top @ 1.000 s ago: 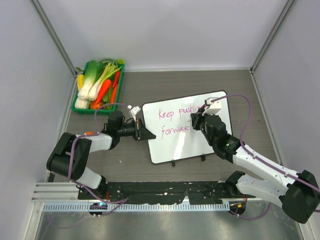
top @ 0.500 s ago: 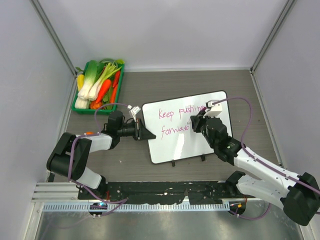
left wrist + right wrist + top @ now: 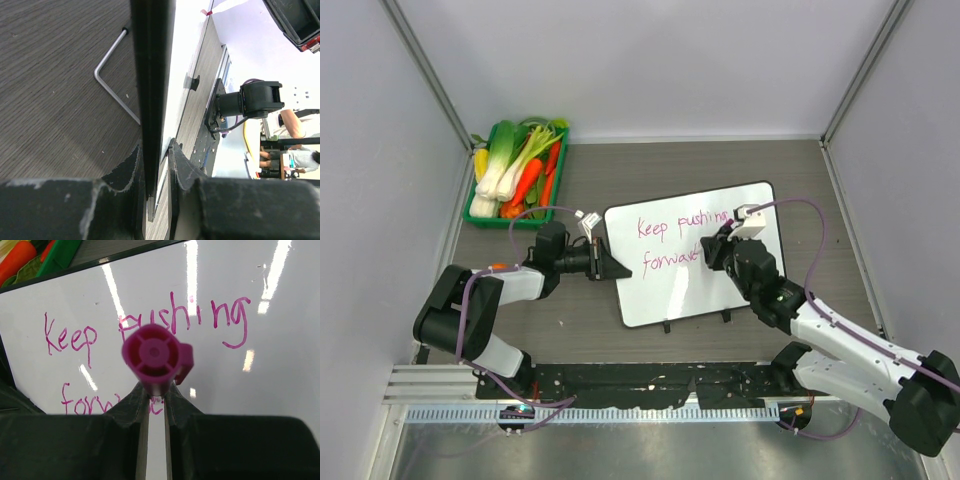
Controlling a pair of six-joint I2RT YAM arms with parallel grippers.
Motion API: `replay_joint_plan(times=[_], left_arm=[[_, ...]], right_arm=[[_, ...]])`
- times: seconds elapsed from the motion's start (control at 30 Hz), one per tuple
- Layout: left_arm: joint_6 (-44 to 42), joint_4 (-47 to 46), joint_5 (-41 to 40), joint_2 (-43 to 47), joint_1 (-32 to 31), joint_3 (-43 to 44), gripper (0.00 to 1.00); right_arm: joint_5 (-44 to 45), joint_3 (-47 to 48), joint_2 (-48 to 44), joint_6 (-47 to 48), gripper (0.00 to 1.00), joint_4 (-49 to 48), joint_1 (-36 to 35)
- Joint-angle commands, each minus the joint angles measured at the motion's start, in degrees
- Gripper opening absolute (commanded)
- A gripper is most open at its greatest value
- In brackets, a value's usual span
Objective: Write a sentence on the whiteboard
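**Overhead and wrist views.** The whiteboard (image 3: 685, 292) is propped up at a tilt on the bench (image 3: 670, 170), right of centre. Its long axis runs left to right, with the right end swung slightly away from the arms. Two black clips (image 3: 667, 326) sit on its near edge. Bare bench lies open beyond the far edge up to the back wall. A narrower strip lies along the right edge, and a gap separates the left edge from the vegetable tray (image 3: 490, 222) at far left.

The left gripper (image 3: 604, 265) is clenched on the left edge of the board, which shows edge-on between its fingers (image 3: 131, 167). An L-shaped metal rod (image 3: 112, 75) props up the board from behind.

The right gripper (image 3: 712, 248) grasps a magenta marker (image 3: 152, 357). The marker is seen end-on, standing over the second line of writing, with its tip hidden. The writing reads "Keep pushing" above "forwar" and the start of a "d".
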State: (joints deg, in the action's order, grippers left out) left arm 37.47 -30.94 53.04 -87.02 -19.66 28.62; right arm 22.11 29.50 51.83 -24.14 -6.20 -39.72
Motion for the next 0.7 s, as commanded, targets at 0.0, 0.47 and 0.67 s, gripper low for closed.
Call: replay_joint_plan(times=[0.0, 0.47, 0.67], left_arm=[[-6.4, 7.6, -10.9, -1.8, -1.1, -1.0, 0.00], [-6.5, 7.6, -10.9, -1.8, -1.1, -1.1, 0.00], [-6.4, 7.6, -11.0, -1.8, -1.1, -1.1, 0.00]], right_arm=[[0.5, -1.5, -0.9, -0.2, 0.01, 3.4, 0.3], [0.5, -2.2, -1.8, -0.6, 0.01, 4.6, 0.3], [0.7, -1.9, -2.4, -0.6, 0.01, 5.0, 0.3]])
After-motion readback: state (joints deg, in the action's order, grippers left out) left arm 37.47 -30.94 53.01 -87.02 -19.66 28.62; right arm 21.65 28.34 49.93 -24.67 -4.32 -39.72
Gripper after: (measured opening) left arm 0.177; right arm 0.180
